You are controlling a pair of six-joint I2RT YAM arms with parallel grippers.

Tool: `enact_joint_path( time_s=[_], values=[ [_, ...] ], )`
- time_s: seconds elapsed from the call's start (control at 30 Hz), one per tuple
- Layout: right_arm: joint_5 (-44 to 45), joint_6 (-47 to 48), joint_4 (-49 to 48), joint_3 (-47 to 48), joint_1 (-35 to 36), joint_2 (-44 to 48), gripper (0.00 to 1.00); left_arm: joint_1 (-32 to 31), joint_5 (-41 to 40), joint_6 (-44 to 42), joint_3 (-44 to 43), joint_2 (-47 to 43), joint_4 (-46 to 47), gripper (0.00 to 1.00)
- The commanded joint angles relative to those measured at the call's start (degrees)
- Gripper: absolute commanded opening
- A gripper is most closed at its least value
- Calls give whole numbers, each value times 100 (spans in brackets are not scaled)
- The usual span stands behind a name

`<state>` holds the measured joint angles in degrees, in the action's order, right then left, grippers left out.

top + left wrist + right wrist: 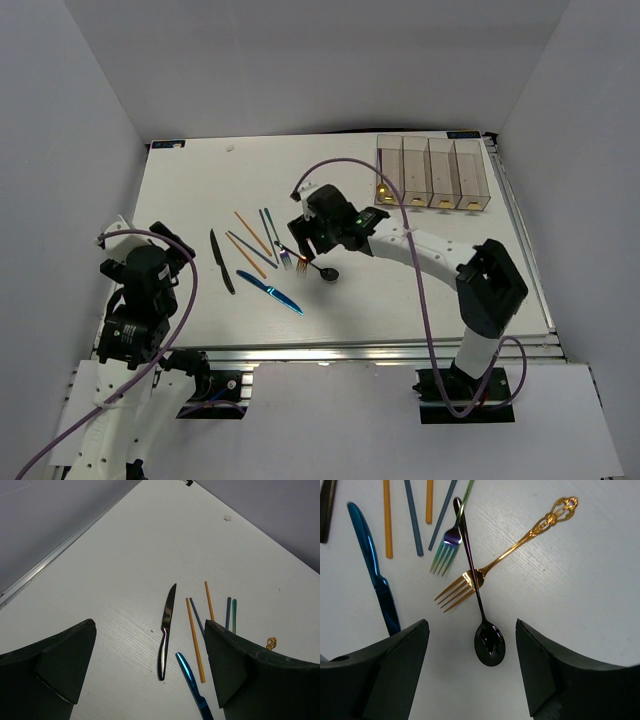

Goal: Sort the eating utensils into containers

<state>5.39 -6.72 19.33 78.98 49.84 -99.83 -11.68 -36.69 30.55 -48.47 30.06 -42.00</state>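
Note:
The eating utensils lie in a loose cluster at mid-table. A black knife [221,262] [166,630] is leftmost. A blue knife [270,292] [192,682] [372,570] lies nearer the front. Orange chopsticks [252,238] [195,640] [386,517] and blue chopsticks [266,230] [413,517] fan out behind. A dark spoon [328,272] [489,642] lies across a gold fork [505,555], beside a dark iridescent fork [449,540]. My right gripper [306,250] [471,625] hovers open over the spoon, holding nothing. My left gripper [172,258] [150,625] is open, left of the black knife. The containers [433,172] stand at the back right.
The clear bins show small gold marks [412,203] at their near ends. A tiny white scrap [231,148] [227,518] lies near the table's back edge. White walls close in the table on the left, back and right. A purple cable [340,165] arcs above the right arm.

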Motion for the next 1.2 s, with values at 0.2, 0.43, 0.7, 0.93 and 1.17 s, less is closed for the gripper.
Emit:
enact_joint_path(
  time_s=[0.2, 0.43, 0.7, 0.93, 1.17],
  values=[
    [33, 461, 0, 188, 69, -809, 64, 34, -49, 13, 13, -53, -10, 98],
    [-82, 558, 9, 179, 78, -1293, 45, 43, -32, 13, 13, 8, -1, 98],
    [15, 637, -96, 311, 87, -1732, 41, 43, -32, 13, 13, 26, -10, 98],
    [-73, 769, -105, 259, 113, -1882, 16, 35, -40, 13, 13, 43, -10, 98],
    [-178, 778, -316, -102, 122, -1137, 0, 34, -49, 13, 13, -18, -2, 98]
  ],
)
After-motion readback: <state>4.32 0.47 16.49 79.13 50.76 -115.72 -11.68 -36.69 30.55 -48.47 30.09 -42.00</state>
